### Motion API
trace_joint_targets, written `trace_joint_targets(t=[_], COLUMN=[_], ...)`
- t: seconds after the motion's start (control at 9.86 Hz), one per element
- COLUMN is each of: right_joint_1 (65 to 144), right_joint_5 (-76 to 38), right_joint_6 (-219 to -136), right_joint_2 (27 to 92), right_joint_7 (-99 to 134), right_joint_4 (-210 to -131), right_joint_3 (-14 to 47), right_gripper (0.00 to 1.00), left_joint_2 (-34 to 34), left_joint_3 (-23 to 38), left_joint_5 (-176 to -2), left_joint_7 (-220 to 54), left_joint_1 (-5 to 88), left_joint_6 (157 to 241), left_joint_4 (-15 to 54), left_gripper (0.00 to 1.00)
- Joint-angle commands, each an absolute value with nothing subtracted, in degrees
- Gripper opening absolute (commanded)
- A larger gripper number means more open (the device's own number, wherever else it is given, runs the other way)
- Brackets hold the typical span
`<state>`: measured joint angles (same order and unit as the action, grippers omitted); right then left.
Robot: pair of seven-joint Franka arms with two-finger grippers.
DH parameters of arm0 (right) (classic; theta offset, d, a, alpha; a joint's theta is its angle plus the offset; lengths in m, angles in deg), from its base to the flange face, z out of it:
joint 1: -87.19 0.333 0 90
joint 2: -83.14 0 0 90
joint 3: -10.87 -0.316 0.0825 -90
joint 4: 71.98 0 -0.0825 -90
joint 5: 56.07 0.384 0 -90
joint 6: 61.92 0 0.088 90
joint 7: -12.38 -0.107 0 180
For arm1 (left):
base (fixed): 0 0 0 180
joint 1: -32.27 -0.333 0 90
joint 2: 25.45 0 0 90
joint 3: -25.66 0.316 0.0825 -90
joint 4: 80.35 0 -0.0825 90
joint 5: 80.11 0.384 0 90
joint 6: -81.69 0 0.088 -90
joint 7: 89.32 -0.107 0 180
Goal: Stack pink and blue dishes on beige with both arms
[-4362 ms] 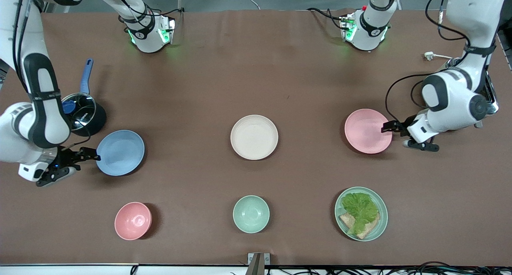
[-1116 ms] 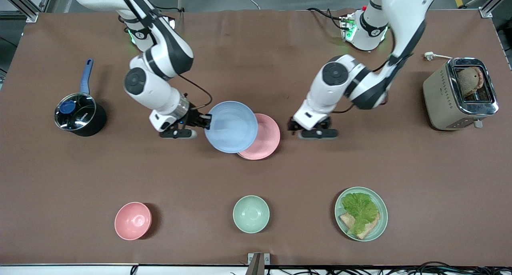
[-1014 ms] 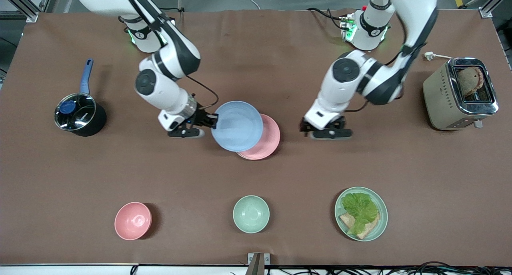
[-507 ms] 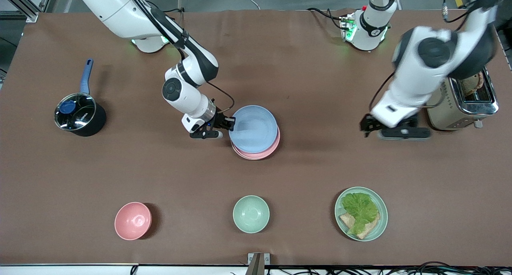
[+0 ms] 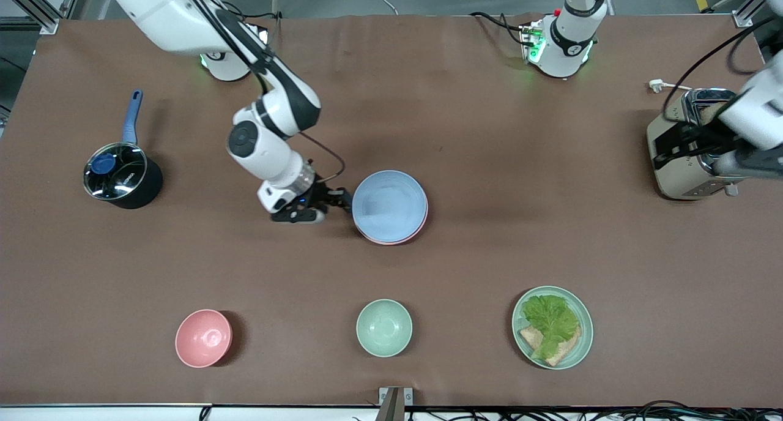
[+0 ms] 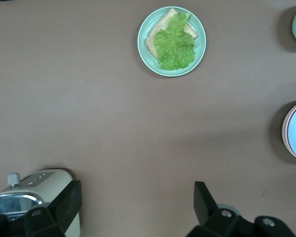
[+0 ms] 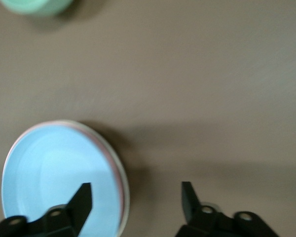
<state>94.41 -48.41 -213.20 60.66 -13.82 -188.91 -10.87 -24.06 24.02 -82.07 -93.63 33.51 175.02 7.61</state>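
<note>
The light blue plate lies on top of the pink plate, of which only a thin rim shows, at the middle of the table. The beige plate is hidden in the front view. The right wrist view shows the blue plate, the pink rim and a pale cream edge beneath. My right gripper is open at the stack's rim, one finger over the blue plate, holding nothing. My left gripper hangs open and empty over the toaster's side.
A toaster stands at the left arm's end, a lidded pot on the right arm's side. Nearer the front camera sit a pink bowl, a mint bowl and a green plate with lettuce.
The right gripper set the blue plate down on the pink one and opened, drawing back a little. The left arm swung away from the stack to the toaster.
</note>
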Motion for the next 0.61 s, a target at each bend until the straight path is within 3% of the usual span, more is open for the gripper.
trace_joint_targets(t=[0.0, 0.1, 0.3, 0.51], right_joint_1=[88.5, 86.0, 85.8, 85.9], right_joint_5=[-54.9, -57.6, -59.7, -59.6], right_joint_6=[-201.8, -196.1, -188.5, -175.0], right_joint_2=[73.8, 77.1, 82.1, 84.9], right_joint_7=[-14.9, -14.8, -13.3, -4.4], right_joint_4=[-190.2, -188.4, -185.0, -176.7], right_joint_3=[-7.9, -7.3, 0.0, 7.9], right_gripper=[1.00, 1.00, 1.00, 1.00], left_joint_2=[-25.6, -25.9, -25.1, -24.2], left_joint_3=[26.4, 27.5, 28.9, 29.0], left_joint_5=[-83.6, -83.4, -83.2, -82.6], left_joint_7=[-93.5, -93.5, -93.9, -93.5], left_joint_1=[34.0, 34.2, 35.3, 34.9], left_joint_6=[170.7, 170.6, 170.8, 170.2], left_joint_4=[7.2, 6.9, 5.9, 2.3], left_gripper=[1.00, 1.00, 1.00, 1.00])
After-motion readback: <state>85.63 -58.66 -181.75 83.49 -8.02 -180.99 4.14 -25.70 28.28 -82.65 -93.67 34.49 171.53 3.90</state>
